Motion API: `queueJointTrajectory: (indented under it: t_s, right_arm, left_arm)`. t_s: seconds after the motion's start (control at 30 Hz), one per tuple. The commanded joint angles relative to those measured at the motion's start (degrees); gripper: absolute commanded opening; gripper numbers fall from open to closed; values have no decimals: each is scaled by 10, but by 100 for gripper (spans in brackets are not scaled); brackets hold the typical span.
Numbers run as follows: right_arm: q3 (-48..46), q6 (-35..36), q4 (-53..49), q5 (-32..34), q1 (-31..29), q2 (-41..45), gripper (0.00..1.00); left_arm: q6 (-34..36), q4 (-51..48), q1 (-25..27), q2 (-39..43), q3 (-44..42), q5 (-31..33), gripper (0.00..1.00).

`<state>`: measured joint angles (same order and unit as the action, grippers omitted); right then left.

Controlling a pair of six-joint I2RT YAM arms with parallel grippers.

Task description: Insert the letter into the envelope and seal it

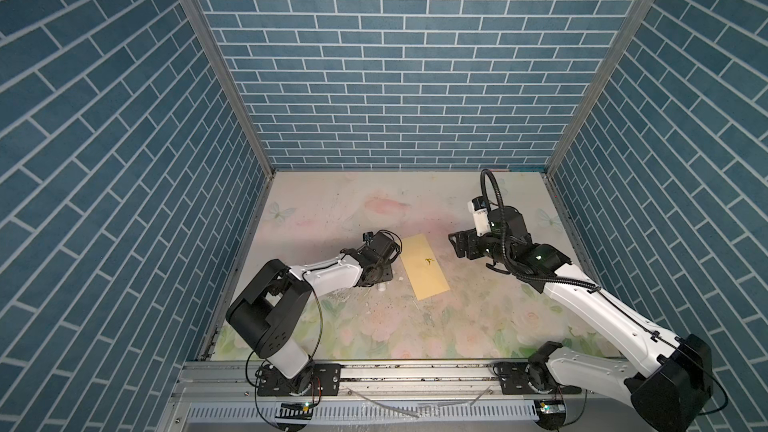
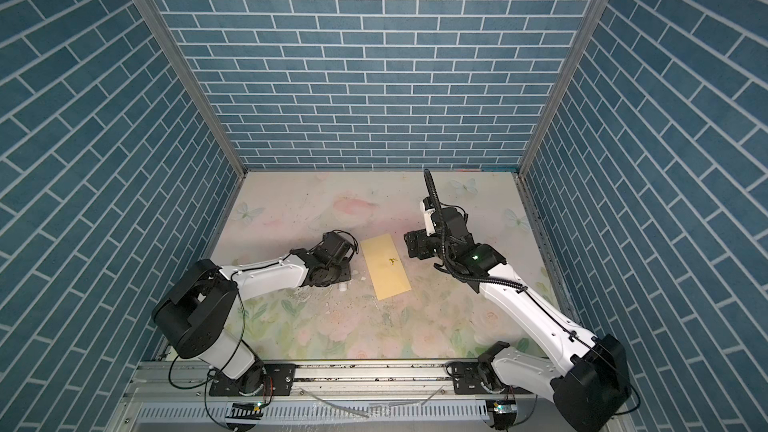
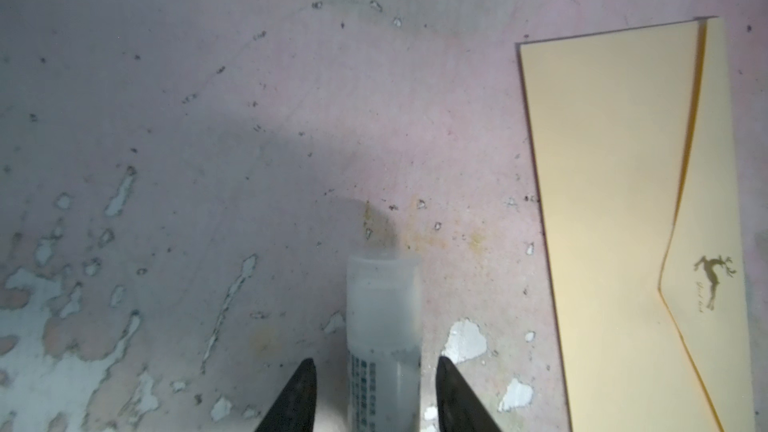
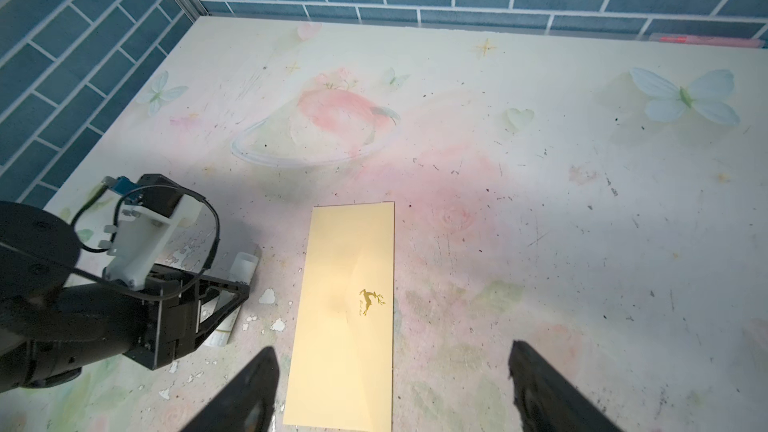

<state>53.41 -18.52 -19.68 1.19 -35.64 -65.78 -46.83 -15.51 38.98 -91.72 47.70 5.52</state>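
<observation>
The yellow-tan envelope [image 1: 424,265] [image 2: 386,265] lies flat mid-table with its flap folded down and a small gold deer mark on it [image 4: 372,300]. The letter does not show in any view. My left gripper [image 3: 374,367] points down just left of the envelope [image 3: 615,201]. It straddles a white glue stick [image 3: 382,326] [image 4: 243,265] that lies on the table, and there is a gap on each side between finger and stick. My right gripper [image 4: 392,347] [image 1: 455,245] hovers open and empty to the right of the envelope [image 4: 349,305].
The floral table mat [image 1: 415,326] is worn, with white chipped patches around the glue stick. Blue brick walls close off the left, back and right. A pink-red strip [image 4: 706,40] lies along the back wall. A metal rail [image 1: 415,371] runs along the front edge.
</observation>
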Motion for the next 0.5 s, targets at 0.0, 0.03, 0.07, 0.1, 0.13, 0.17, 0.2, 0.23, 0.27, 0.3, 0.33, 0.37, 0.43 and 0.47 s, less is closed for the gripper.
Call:
queueJointTrajectory:
  t_s: [0.0, 0.03, 0.07, 0.1, 0.13, 0.17, 0.2, 0.23, 0.27, 0.3, 0.33, 0.37, 0.43, 0.47]
  right_arm:
    - [2, -27, -34, -12, 9, -23, 87]
    - [9, -27, -43, -15, 12, -35, 88]
    - [17, -26, -54, -19, 13, -47, 88]
    - [29, -25, -66, -23, 14, -63, 89]
    - [41, -23, -79, -28, 15, -78, 89]
    - [51, -21, -87, -28, 15, -92, 90]
    - [65, -18, -100, -28, 15, -110, 91]
    - [84, -12, -114, -30, 15, -129, 93]
    - [103, -7, -128, -31, 14, -152, 94]
    - [120, -5, -140, -25, 12, -172, 95]
    - [140, -3, -152, -16, 7, -192, 95]
    - [157, -1, -158, -7, 0, -209, 96]
    - [193, 8, -167, 25, -26, -247, 96]
    - [211, 12, -172, 43, -41, -265, 96]
  left_arm:
    - [9, 11, -3, 37, -3, 8, 57]
    - [14, 13, -4, 48, -1, 9, 59]
    - [17, 14, -6, 59, 0, 9, 62]
    - [22, 16, -9, 72, 1, 10, 64]
    - [27, 21, -11, 86, 2, 9, 67]
    - [31, 25, -14, 98, 2, 9, 70]
    - [37, 28, -18, 113, 2, 8, 73]
    - [40, 26, -22, 127, 2, 8, 75]
    - [43, 25, -26, 138, 2, 9, 77]
    - [46, 24, -32, 152, 0, 8, 80]
    - [50, 24, -38, 166, -4, 7, 83]
    - [53, 25, -45, 178, -9, 6, 85]
    - [58, 22, -63, 204, -21, 5, 89]
    - [59, 21, -73, 216, -28, 4, 91]
